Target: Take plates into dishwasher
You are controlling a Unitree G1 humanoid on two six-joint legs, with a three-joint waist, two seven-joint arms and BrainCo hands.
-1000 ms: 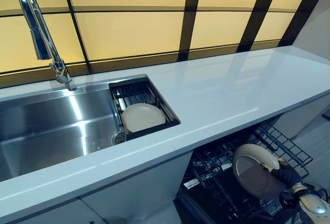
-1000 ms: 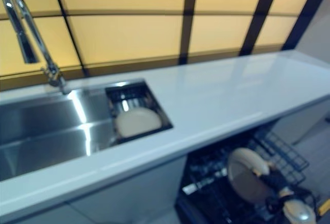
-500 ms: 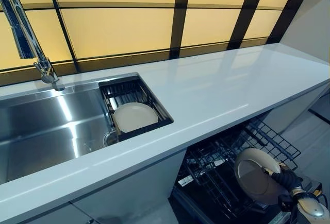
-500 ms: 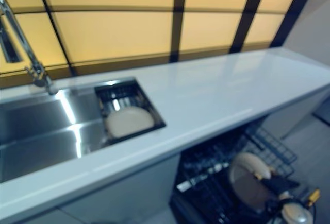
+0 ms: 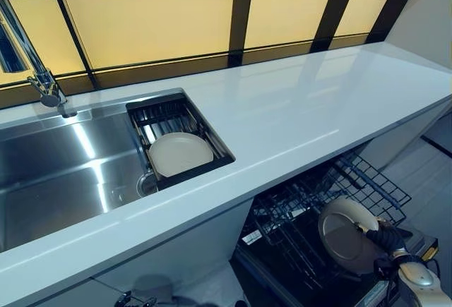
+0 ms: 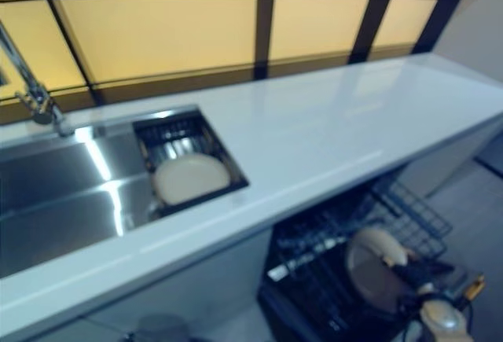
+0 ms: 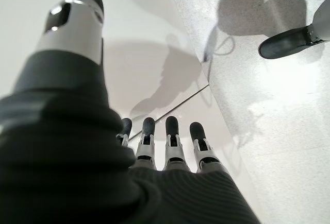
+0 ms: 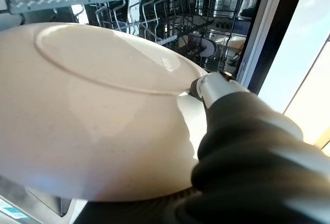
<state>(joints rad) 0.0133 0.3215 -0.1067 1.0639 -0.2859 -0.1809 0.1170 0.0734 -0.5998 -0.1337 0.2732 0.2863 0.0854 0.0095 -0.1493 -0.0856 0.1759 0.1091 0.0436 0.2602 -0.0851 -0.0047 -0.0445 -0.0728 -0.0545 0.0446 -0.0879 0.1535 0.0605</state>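
My right hand (image 5: 387, 241) is shut on the rim of a cream plate (image 5: 345, 231), holding it tilted over the pulled-out lower rack (image 5: 296, 229) of the open dishwasher under the counter. In the right wrist view the plate's underside (image 8: 98, 105) fills the frame, with my thumb (image 8: 214, 86) pressed on its edge and the wire rack (image 8: 154, 7) beyond. A second cream plate (image 5: 180, 154) lies in the black drainer basket (image 5: 157, 113) at the sink's right end. My left hand (image 7: 165, 141) shows in the left wrist view, fingers straight, hanging beside a white cabinet front above the floor.
The steel sink (image 5: 49, 173) with its tap (image 5: 39, 77) is at the left. A long white counter (image 5: 311, 109) runs to the right above the dishwasher. Yellow panels with dark frames back the counter. A dark shoe (image 7: 289, 41) rests on the speckled floor.
The whole picture has drifted left, so the camera has turned right. The plate in my right hand sits slightly lower over the dishwasher rack. The plate in the drainer has not moved.
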